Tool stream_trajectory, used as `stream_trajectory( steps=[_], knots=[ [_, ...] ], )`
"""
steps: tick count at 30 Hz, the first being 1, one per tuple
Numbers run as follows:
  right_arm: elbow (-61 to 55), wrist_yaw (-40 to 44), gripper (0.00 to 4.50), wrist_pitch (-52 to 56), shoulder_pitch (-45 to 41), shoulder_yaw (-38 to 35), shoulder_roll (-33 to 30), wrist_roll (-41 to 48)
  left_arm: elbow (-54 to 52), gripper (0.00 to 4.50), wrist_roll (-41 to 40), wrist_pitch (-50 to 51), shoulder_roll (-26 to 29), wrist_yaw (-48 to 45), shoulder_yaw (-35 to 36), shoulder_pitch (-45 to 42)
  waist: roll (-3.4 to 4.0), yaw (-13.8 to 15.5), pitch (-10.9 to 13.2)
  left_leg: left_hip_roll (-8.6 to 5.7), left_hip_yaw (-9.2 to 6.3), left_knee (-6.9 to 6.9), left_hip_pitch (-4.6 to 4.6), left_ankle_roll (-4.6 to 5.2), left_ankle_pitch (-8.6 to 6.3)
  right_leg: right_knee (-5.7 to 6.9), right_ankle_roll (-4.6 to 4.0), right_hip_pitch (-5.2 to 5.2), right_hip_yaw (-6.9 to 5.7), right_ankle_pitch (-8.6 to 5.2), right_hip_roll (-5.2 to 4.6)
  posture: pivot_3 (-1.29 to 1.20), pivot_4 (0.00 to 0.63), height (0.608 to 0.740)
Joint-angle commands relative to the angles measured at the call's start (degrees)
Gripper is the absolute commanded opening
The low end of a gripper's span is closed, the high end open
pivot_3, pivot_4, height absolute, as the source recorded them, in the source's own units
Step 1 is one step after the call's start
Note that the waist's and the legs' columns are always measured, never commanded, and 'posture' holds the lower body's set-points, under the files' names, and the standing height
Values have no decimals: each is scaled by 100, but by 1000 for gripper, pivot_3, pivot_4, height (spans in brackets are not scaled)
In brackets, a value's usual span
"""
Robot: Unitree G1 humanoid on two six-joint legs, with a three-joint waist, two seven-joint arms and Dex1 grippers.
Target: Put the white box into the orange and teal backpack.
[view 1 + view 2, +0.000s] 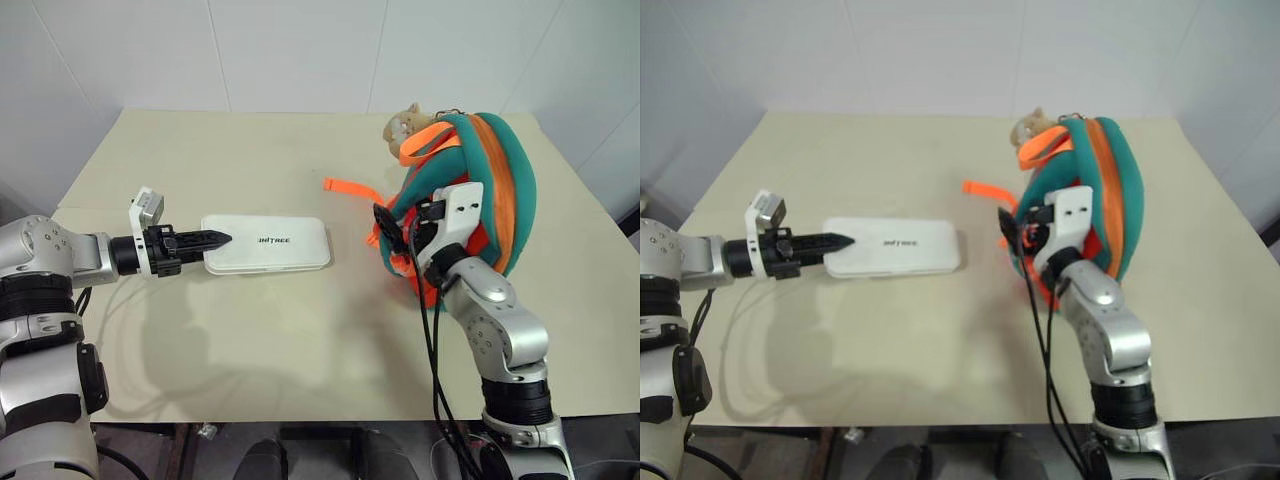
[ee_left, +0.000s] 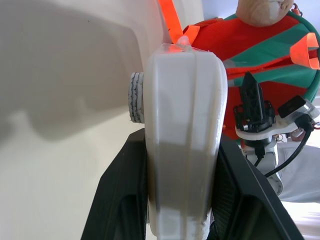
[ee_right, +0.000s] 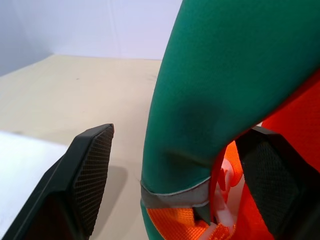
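Observation:
The white box (image 1: 270, 243) lies level over the middle of the table, its printed lid facing up. My left gripper (image 1: 205, 240) is shut on the box's left end, and the left wrist view shows the box (image 2: 182, 125) clamped between both black fingers (image 2: 120, 200). The orange and teal backpack (image 1: 510, 190) stands at the right with a tan plush charm (image 1: 405, 125) at its top. My right gripper (image 1: 390, 235) is open at the backpack's left side. In the right wrist view a teal edge of the backpack (image 3: 215, 85) runs between its spread fingers (image 3: 90, 170).
A loose orange strap (image 1: 345, 187) trails on the beige table (image 1: 250, 340) between the box and the backpack. White walls close off the far side. Black cables hang from my right arm near the table's front edge.

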Motion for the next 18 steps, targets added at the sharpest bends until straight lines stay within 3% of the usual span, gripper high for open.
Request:
stream_trajectory(
  steps=[1,14,18],
  knots=[
    [-116,-108,4467,-85,-14,-8,7,-236,-211,1236,-212,32,47,-17,230,16,0,-9,0,0,0,0,-1,0,0,0,0,0,0,0,-1,0,150,740],
    [-1547,-136,4467,894,718,-73,-232,-356,-208,1236,-221,31,49,41,275,32,-1,-49,0,-1,-2,-8,-2,1,-1,4,1,-17,25,0,1,0,150,740],
    [-1650,-417,4467,1185,520,67,84,-424,-181,1236,-216,-4,26,29,244,6,-1,-54,0,0,-1,-8,-1,2,-2,5,1,-18,27,0,3,0,150,740]
  ],
)
